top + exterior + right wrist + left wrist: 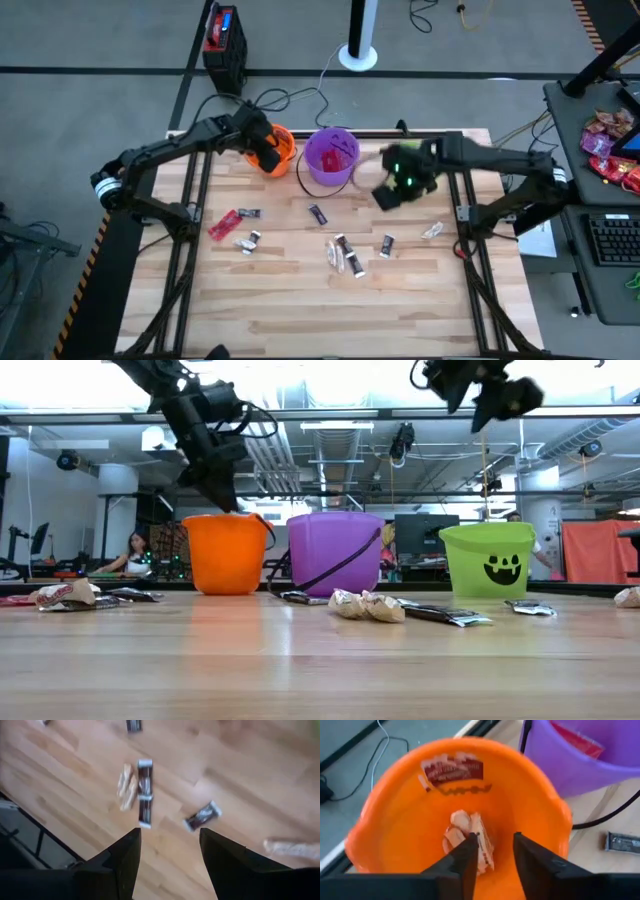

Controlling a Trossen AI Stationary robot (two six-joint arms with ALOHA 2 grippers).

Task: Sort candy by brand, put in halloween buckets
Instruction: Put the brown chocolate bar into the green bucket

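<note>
Three buckets stand along the table's far edge: orange (225, 555), purple (335, 552) and lime green (487, 560). My left gripper (495, 852) hangs open just above the orange bucket (410, 820), fingers pointing down into it. Inside are a red label on the wall and pale wrapped pieces (465, 835) on the bottom. My right gripper (170, 847) is open, high above the table near the green bucket, which it mostly hides in the high view. Loose candy lies mid-table: a red piece (222, 225), dark pieces (317, 213) (387, 245), pale ones (345, 258).
The purple bucket (332, 155) holds red-wrapped candy, and its dark handle droops onto the table. Another pale piece (432, 231) lies toward the right edge. A side table at right carries a heap of red and pink bags (608, 145) and a keyboard (610, 240).
</note>
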